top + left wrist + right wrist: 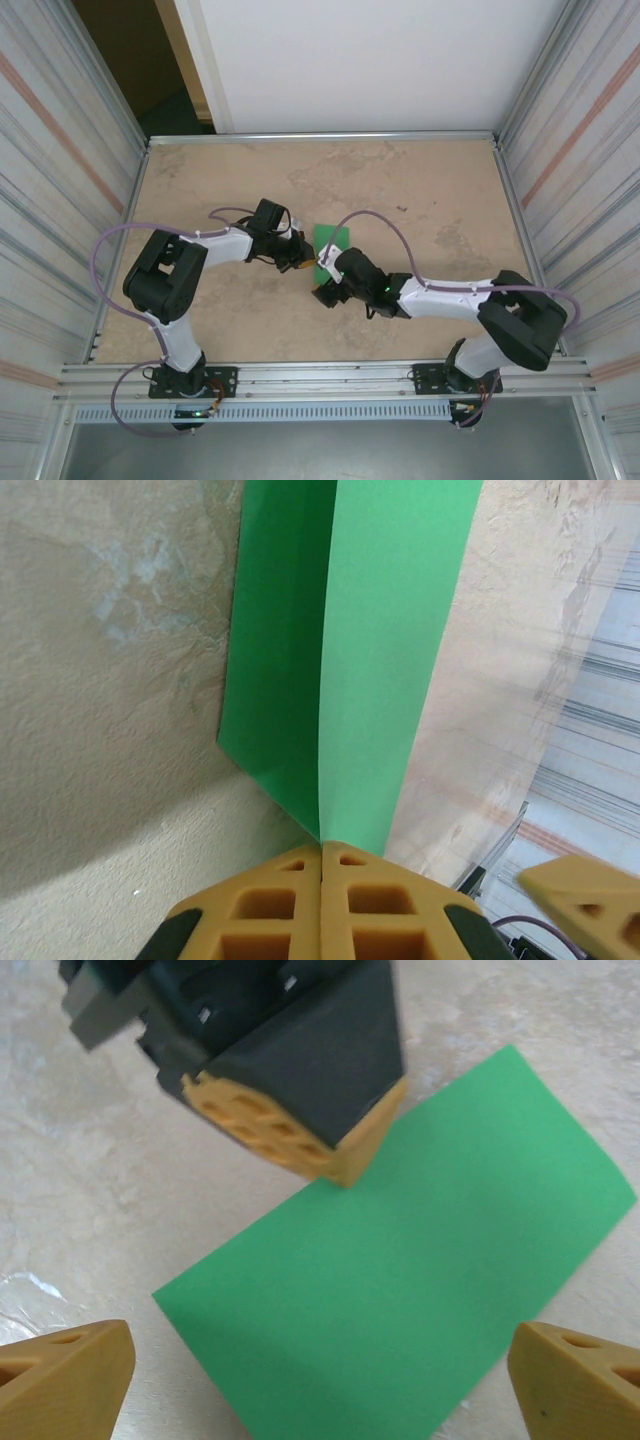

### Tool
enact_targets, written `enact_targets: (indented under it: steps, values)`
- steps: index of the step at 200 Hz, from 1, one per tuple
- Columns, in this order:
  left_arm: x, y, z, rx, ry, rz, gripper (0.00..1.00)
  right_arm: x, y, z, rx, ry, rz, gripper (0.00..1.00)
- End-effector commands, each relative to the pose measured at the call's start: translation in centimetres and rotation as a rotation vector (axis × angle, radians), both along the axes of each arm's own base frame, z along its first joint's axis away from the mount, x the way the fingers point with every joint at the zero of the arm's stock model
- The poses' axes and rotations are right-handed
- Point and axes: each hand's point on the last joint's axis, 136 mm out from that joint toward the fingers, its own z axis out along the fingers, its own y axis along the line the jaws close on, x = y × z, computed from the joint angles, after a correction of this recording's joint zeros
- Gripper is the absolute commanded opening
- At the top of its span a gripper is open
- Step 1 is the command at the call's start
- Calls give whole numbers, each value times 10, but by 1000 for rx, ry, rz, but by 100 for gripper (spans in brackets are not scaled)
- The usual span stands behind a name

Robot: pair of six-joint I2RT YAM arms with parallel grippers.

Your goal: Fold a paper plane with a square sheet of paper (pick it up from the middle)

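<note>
Folded green sheet [331, 243] at frame centre; bare worktop [430, 190] on every side.
Left claw [321, 855] pinches its crease end; right claw [320, 1360] stands wide beside it.

Top external: high and behind, faced down over the whole surface [430, 180].
Left wrist: very near, faced the square sheet of paper [380, 630].
Right wrist: near, above it.
Shared: that sheet.
</note>
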Motion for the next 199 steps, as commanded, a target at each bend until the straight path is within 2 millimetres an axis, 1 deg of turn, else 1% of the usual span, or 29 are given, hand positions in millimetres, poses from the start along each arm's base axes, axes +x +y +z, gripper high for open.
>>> enact_targets:
  steps: [1,18,29,33,42,50,66,88,98,150,199]
  values:
    - [4,-1,19,-30,-12,8,0,5,5,-9,-90,-74,43,93]
    - [4,0,18,-29,-10,8,0,4,9,-16,-107,-77,61,91]
    - [3,0,18,-29,-9,9,0,5,9,-20,-120,-84,55,91]
    - [4,0,18,-29,-9,10,0,6,9,-20,-123,-89,49,90]
    - [3,0,18,-29,-9,9,0,12,5,-20,-142,-111,17,85]
    - [3,0,17,-29,-8,9,0,18,-1,-20,-158,-135,-22,85]
    - [3,0,17,-30,-7,9,0,23,-7,-16,-173,-166,-39,82]
    - [3,0,15,-28,-4,11,0,19,-6,-8,-141,-173,-13,82]
    - [3,1,14,-26,-2,13,0,15,-6,-7,-131,-167,4,79]
    - [0,0,12,-26,3,11,0,10,-1,0,-87,-147,29,70]
    - [-1,0,12,-25,5,11,0,3,4,-7,-73,-87,77,48]
